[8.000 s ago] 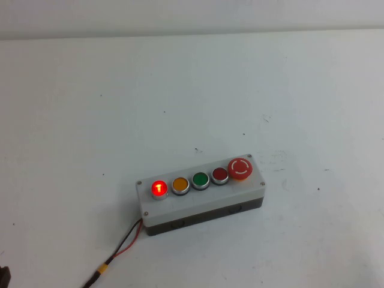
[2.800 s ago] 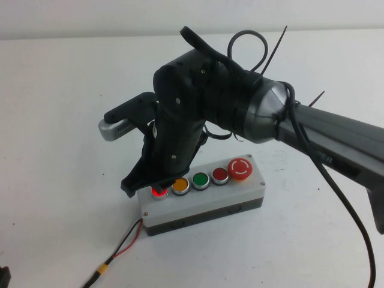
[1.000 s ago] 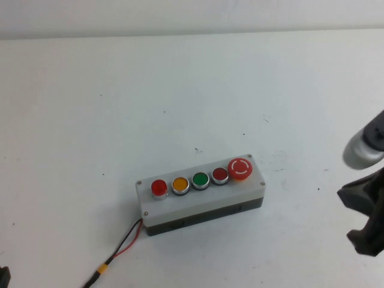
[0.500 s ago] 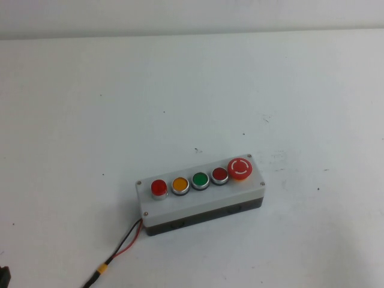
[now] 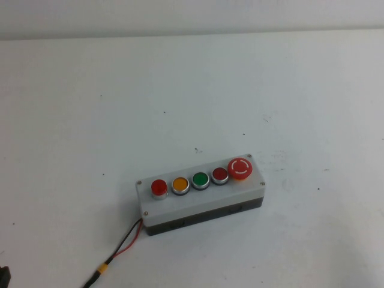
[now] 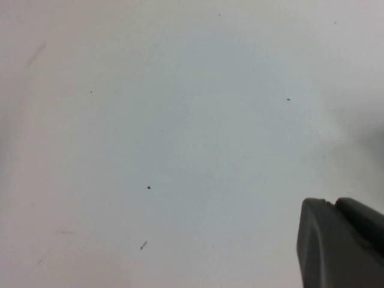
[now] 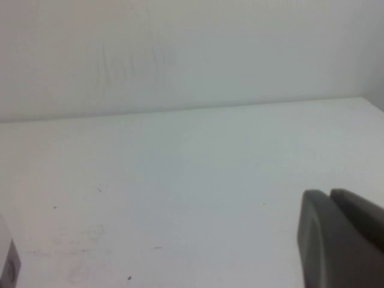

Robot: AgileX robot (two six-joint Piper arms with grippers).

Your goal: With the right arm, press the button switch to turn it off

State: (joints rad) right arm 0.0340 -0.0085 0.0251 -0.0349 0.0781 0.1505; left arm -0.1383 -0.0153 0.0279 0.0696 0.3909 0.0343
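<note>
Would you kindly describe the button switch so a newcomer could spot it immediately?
On the white table lies a grey box bearing five buttons in a row. The button switch sits at the row's left end, beside the orange button. It is flat, bright red and unlit, unlike the darker red button and the arrowed mushroom button.

The control box (image 5: pixel 201 201) rests on the bench (image 5: pixel 90 108), near its front edge and slightly right of centre. Five buttons sit in a row on its top face: the button switch (image 5: pixel 159 188) at the left end, the mushroom button (image 5: pixel 240 168) at the right end, three flat buttons between. A cable (image 5: pixel 117 252) exits the box's left end toward the front-left. Left pincer (image 6: pixel 342 246) and right pincer (image 7: pixel 342 240) hang over bare bench, each seen only in its wrist view.
</note>
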